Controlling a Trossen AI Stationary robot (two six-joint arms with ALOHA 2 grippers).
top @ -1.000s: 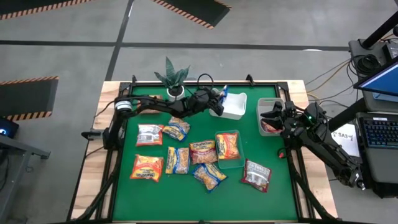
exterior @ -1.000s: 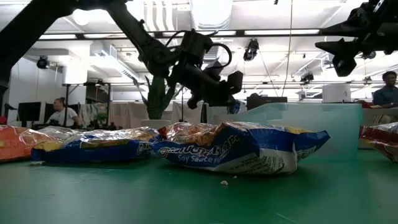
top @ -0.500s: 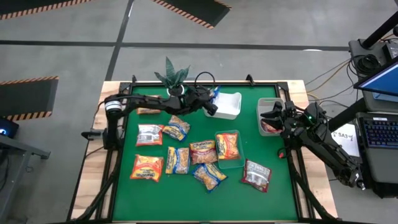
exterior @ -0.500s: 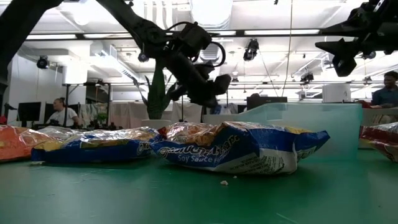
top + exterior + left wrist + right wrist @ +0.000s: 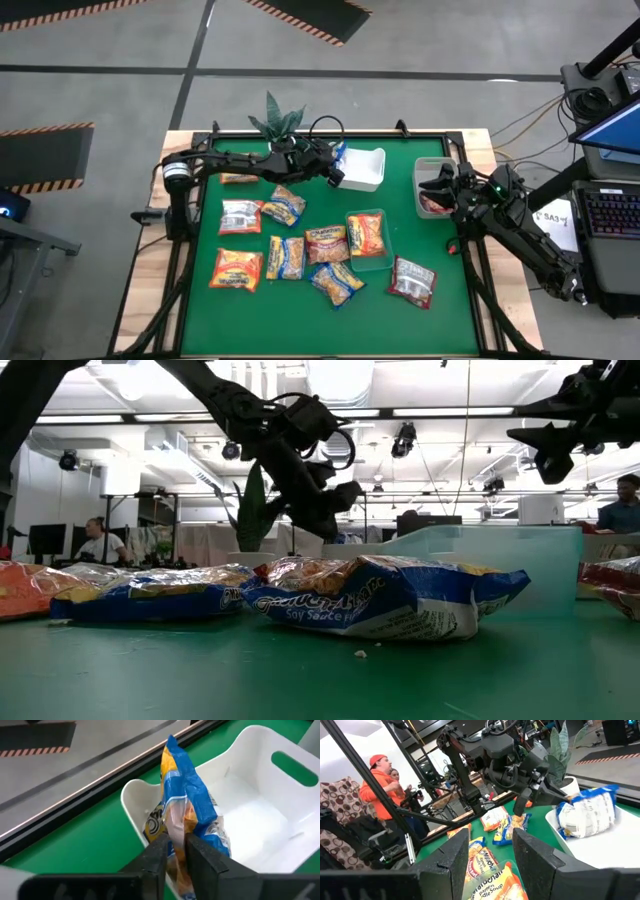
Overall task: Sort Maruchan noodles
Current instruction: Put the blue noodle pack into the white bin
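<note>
Left fingers (image 5: 174, 851): at the white tub's (image 5: 366, 172) 9 o'clock rim, at the bench's far edge; they stand narrow around the lower end of a yellow-and-blue packet (image 5: 187, 815), which stands on end inside the tub against that rim. Whether they are pinching it or just loosening I cannot tell.
Right fingers (image 5: 432, 186): parted about halfway, holding nothing, hanging over the grey bin (image 5: 428, 164) at the bench's 2 o'clock side.
Grey bin: a dark red packet (image 5: 432, 204) lies inside.
Loose packets (image 5: 286, 256): spread over the green bench (image 5: 440, 310) from centre toward 9 o'clock, several touching or overlapping.
Clear tray (image 5: 383, 262): just right of centre, an orange packet (image 5: 366, 235) in it.
Red-and-silver packet (image 5: 413, 280): alone at 4 o'clock.
Open room: bare green along the near edge and between tub and bin.
Plant (image 5: 276, 124): at 11 o'clock, just beside the left arm.
</note>
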